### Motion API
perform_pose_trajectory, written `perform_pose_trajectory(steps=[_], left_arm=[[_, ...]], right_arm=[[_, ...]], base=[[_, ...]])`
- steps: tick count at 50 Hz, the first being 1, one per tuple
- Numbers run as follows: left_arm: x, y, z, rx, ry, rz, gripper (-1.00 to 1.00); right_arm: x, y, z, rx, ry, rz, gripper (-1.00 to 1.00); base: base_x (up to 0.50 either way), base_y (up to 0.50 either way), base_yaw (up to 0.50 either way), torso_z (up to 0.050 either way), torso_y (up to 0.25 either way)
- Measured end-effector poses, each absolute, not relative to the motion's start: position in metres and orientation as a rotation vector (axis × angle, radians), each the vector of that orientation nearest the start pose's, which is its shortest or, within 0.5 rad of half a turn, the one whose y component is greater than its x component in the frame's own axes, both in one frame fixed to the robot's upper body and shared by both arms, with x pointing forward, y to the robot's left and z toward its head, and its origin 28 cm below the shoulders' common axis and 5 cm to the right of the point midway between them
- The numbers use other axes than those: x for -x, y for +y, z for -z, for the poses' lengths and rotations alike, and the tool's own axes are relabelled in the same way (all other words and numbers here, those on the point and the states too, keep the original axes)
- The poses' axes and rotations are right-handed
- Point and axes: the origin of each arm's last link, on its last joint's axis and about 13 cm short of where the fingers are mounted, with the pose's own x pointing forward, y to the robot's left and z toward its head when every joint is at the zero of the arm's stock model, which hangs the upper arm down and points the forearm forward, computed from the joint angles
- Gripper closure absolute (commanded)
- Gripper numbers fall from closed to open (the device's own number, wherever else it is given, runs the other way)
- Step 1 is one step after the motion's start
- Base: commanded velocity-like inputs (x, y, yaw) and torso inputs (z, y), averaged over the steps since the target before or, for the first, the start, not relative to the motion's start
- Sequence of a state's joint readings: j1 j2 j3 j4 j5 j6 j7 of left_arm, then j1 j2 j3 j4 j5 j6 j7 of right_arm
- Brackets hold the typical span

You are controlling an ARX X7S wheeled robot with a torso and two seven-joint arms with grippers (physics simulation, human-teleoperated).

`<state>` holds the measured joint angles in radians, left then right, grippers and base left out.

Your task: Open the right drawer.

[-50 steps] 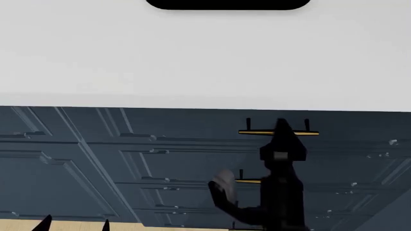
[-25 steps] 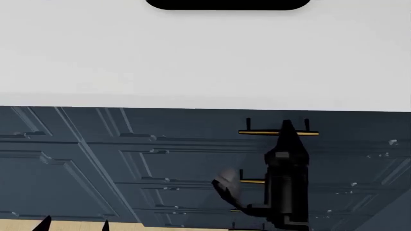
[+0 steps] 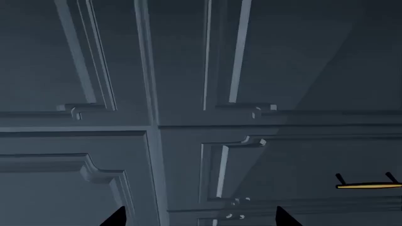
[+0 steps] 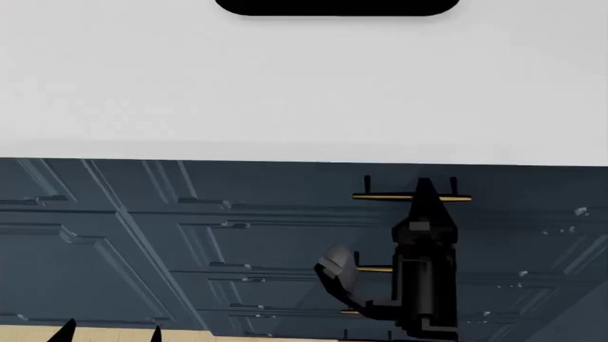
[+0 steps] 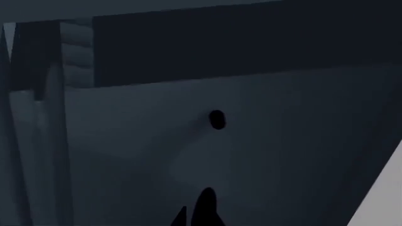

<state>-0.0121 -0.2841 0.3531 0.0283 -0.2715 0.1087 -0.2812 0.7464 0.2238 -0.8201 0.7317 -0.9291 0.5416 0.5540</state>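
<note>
Reaching arm: right gripper (image 4: 425, 187) sits at the brass bar handle (image 4: 385, 197) of the right drawer (image 4: 418, 184), its tip crossing the bar right of centre.
Handle axis: level, running side to side across the drawer front, on two black posts.
Right gripper state: cannot tell whether it has closed on the bar; the right wrist view shows only dark panel and one post (image 5: 216, 119).
Left gripper (image 3: 197, 217): spread, empty, facing cabinet doors (image 3: 82, 155), well off.
Drawer position: just under the white worktop (image 4: 304, 85), slate-blue, apparently still closed.
</note>
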Motion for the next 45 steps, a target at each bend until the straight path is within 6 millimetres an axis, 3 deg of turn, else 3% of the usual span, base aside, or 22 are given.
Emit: perform_pose_trajectory(steps=[45], left_arm=[[-0.201,0.202,-0.019,0.02,-0.053,0.07,-1.0]], right_arm=[[-0.296,-0.135,-0.063,1.655,-0.176,0.278,1.0]], base=[[0.0,0.0,0.0,0.0,-0.001]])
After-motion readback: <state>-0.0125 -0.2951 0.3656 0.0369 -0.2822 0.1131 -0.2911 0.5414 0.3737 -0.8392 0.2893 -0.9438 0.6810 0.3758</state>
